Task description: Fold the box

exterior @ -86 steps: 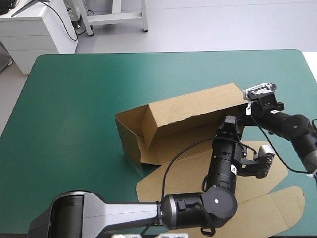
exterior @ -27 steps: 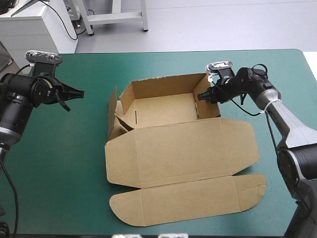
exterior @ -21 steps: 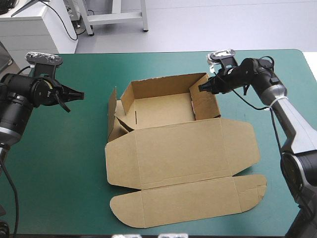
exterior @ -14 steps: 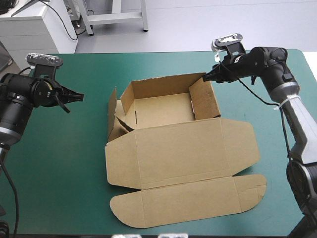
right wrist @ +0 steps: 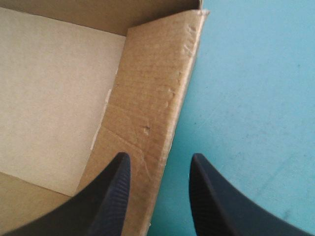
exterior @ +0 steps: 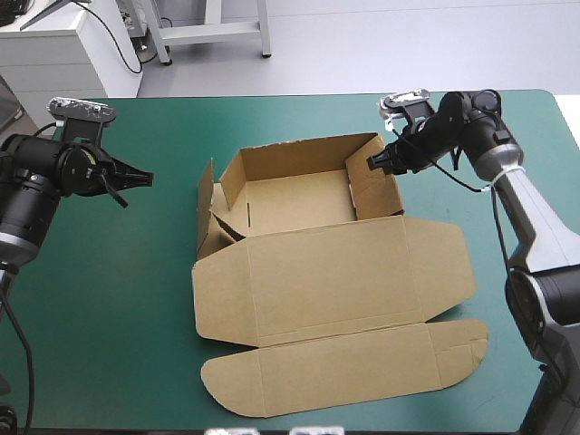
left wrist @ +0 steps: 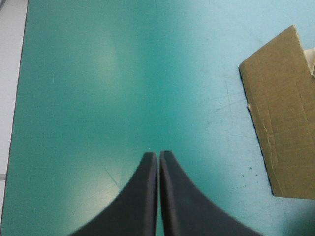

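Right gripper [exterior: 370, 163], fingers apart, back down seemingly astride the box [exterior: 299, 195] wall; left gripper [left wrist: 158, 155] together, now still.

Brown box [left wrist: 283, 118] ahead, beside closed jaws

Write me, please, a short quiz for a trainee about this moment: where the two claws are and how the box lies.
1. True or false: the left claw is shut on the box.
2. Choose one. The right claw is: A) open, at the tray's right wall; B) shut, pressing a corner down; C) open, holding a cloth.
3. Fill the gap: the lid lies ___ on the table, toward the near edge.

Key: 1 false, because it is shut on nothing, apart from the box; 2 A; 3 flat.
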### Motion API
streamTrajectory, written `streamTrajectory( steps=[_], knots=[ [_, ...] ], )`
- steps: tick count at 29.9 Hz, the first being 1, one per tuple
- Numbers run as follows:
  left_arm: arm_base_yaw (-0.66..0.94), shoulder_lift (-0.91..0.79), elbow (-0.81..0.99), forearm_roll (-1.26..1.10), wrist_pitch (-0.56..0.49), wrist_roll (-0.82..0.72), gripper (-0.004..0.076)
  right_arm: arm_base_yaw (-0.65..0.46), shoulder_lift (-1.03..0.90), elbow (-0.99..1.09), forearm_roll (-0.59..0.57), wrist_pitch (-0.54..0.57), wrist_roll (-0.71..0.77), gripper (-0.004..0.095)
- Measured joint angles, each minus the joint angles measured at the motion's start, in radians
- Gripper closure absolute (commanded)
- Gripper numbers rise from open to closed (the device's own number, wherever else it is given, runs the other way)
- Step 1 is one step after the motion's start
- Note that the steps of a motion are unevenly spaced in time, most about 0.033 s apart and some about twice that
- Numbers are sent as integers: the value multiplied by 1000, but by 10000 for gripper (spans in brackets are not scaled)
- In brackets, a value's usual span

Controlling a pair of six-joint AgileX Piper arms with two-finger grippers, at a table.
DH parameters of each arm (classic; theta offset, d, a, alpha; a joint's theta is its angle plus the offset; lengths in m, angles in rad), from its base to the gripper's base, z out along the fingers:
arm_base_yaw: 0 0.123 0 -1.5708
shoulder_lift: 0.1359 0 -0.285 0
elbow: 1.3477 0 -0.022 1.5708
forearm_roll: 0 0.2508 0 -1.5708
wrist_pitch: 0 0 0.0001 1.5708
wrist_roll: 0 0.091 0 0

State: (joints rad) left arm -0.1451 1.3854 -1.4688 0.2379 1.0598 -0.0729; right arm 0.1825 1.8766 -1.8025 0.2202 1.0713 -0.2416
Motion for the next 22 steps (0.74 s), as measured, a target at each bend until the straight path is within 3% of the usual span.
streamTrajectory(
  steps=[11, 16, 19, 22],
  knots=[
    [0, 0, 0, 0, 7, 0, 731, 0, 132, 0, 71, 2, -45, 560],
    [0, 0, 0, -3, 7, 0, 731, 0, 161, 0, 79, -6, -68, 717],
    [0, 0, 0, -34, 7, 0, 731, -1, 167, -6, 73, -13, -71, 913],
    [0, 0, 0, -63, 7, 0, 731, -1, 175, -13, 77, -13, -70, 908]
  ],
)
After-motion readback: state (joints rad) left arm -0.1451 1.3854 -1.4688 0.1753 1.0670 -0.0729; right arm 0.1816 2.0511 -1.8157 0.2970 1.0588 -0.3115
